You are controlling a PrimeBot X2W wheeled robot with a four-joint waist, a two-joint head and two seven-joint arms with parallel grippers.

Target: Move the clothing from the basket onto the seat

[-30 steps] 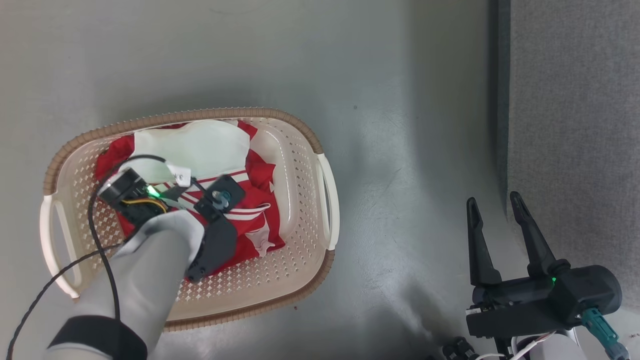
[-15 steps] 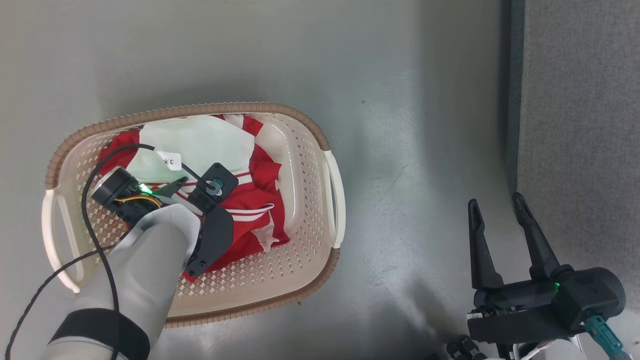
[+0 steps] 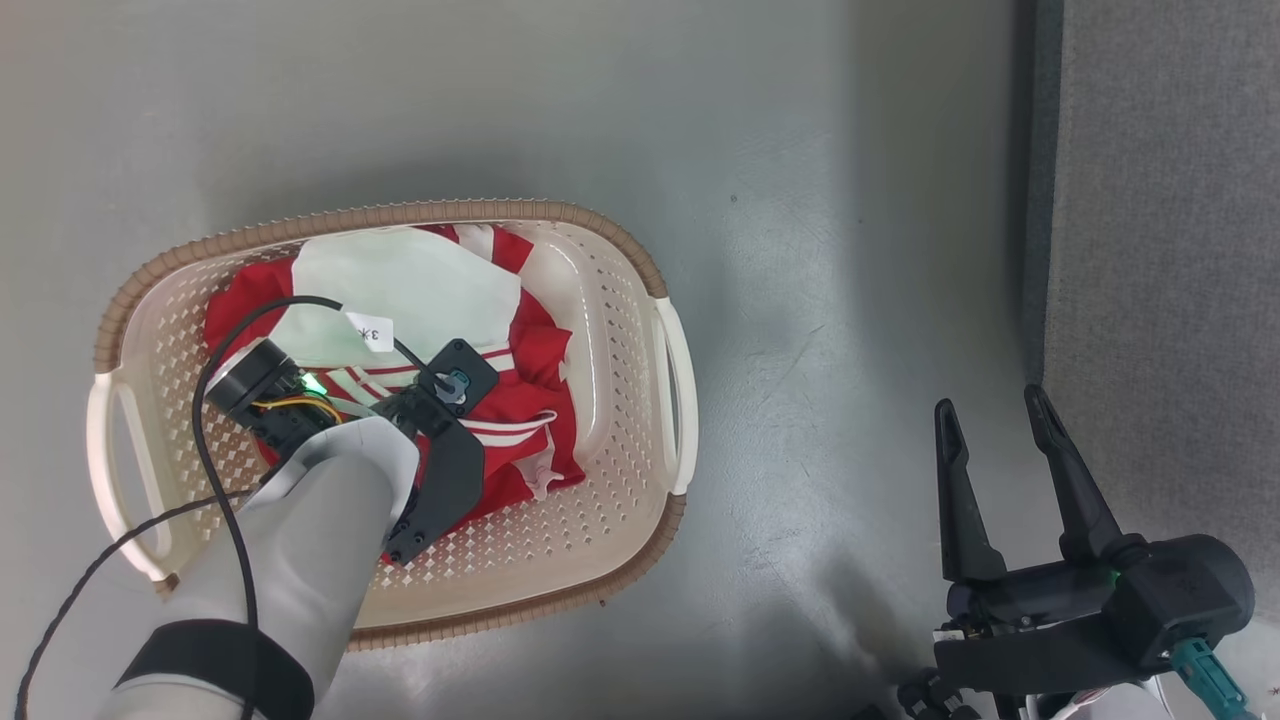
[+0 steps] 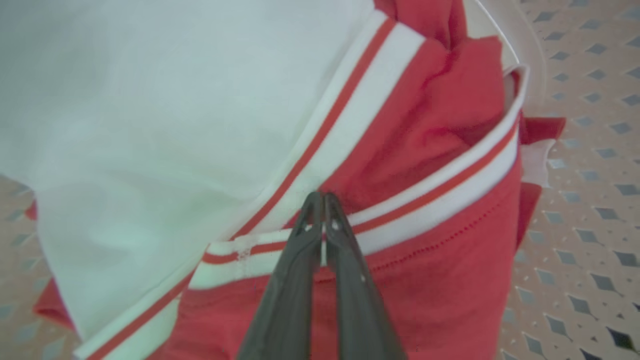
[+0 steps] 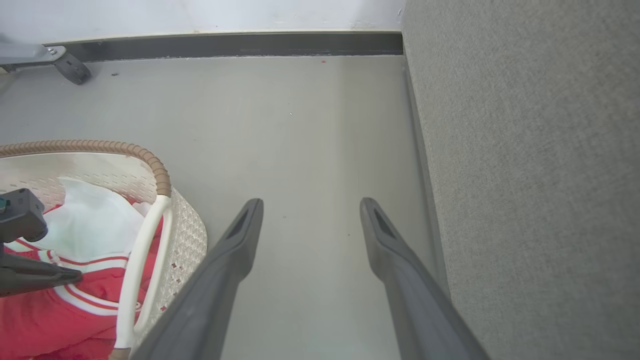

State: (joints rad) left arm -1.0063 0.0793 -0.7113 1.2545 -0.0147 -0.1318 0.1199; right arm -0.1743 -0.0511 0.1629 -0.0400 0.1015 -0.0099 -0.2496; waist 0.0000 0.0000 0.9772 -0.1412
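The cream basket (image 3: 440, 212) with a brown rim stands on the floor at the left. The clothing (image 3: 530, 350), red with a white panel and striped trim, lies crumpled inside it. My left arm reaches down into the basket. In the left wrist view my left gripper (image 4: 322, 200) is shut, its tips pinching the striped trim of the clothing (image 4: 440, 125). My right gripper (image 3: 987, 400) hangs open and holds nothing at the lower right, over the floor beside the grey seat (image 3: 1160, 250). The right wrist view has the right gripper (image 5: 311, 202) between the basket (image 5: 150, 160) and the seat (image 5: 525, 150).
Bare grey floor (image 3: 800, 300) separates basket and seat. A black cable (image 3: 210, 480) loops from my left wrist over the basket's left side. A dark baseboard (image 5: 225, 45) and a caster wheel (image 5: 72, 70) stand at the far wall.
My left gripper's fingers have closed on the striped trim inside the basket. The head camera has shifted slightly. The right gripper stays open in place.
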